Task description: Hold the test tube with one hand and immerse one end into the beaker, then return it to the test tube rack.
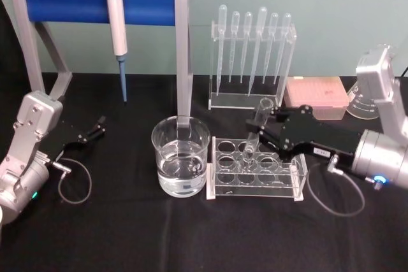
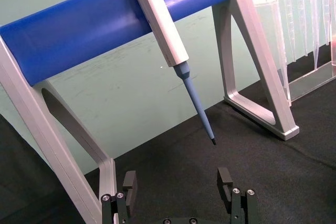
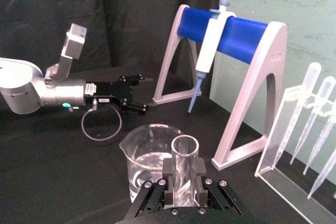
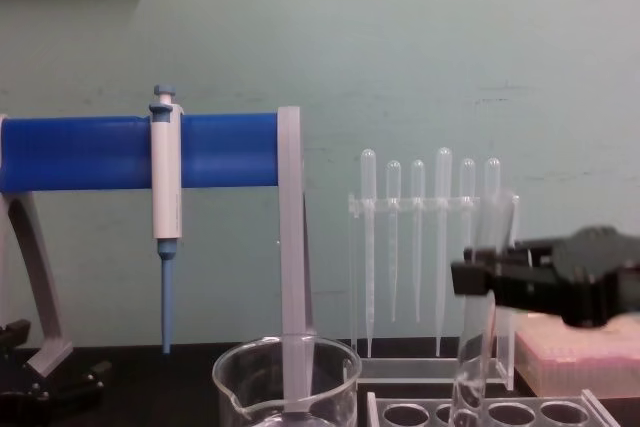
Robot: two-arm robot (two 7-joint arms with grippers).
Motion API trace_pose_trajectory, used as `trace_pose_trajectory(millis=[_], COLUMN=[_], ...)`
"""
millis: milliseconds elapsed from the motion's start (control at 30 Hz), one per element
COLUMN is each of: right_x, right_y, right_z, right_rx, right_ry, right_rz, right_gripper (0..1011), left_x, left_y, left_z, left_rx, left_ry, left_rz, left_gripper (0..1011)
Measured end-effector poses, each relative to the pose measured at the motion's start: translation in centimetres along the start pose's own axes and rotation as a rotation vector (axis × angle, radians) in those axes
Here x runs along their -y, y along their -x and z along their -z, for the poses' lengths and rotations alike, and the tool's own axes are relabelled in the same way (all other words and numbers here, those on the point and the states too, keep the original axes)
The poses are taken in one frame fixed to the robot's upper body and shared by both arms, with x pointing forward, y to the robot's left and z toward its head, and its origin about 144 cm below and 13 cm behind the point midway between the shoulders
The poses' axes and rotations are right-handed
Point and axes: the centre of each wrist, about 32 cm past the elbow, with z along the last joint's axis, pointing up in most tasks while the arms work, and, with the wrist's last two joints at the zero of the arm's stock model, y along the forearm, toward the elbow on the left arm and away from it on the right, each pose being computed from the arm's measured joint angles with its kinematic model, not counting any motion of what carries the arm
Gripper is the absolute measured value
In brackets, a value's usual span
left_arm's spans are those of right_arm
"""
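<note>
Glass breaks easily, so this is a careful moment. The right pincer (image 1: pixel 255 133) is closed around the test tube (image 1: pixel 262 111), gripping it by its upper part. The tube leans, with its open top tipped away from the beaker (image 1: pixel 157 151). Its round bottom is down at a back hole of the test tube rack (image 1: pixel 290 186), which stands just beside the beaker on its right. I cannot tell if the bottom is inside the hole or just above it.

What could go wrong? If the tube goes up while it leans, it may catch on the hole's edge and slip in the grip, or drag the rack. On the way over, it could knock the beaker's rim and spill.

The beaker is about half full of clear water (image 1: pixel 180 173). The tube seems to hold some clear liquid low down, and the other rack holes look empty.

The left pincer (image 1: pixel 97 128) rests on the black surface (image 1: pixel 191 240) well to the beaker's left, wide open and holding nothing.
</note>
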Motion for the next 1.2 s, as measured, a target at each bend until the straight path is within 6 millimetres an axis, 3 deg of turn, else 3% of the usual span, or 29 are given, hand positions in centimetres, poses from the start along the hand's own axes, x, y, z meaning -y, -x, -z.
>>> trace_pose_trajectory(millis=[267,600,1200], right_x=[-0.3,-0.4,-0.6], right_y=[-1.0,-1.9,-2.2], right_z=[-4.2,-7.4,-8.1], right_rx=[0.04,0.054,0.028], right_ry=[0.042,0.04,0.037], right_rz=[-0.022,-0.003,-0.004], right_gripper=[241,241,241], left_x=[0.0,0.0,0.0], left_y=[0.0,0.0,0.0], left_z=[0.0,0.0,0.0], left_rx=[0.0,0.0,0.0], left_ry=[0.0,0.0,0.0], left_rz=[0.0,0.0,0.0], left_gripper=[1000,1000,1000])
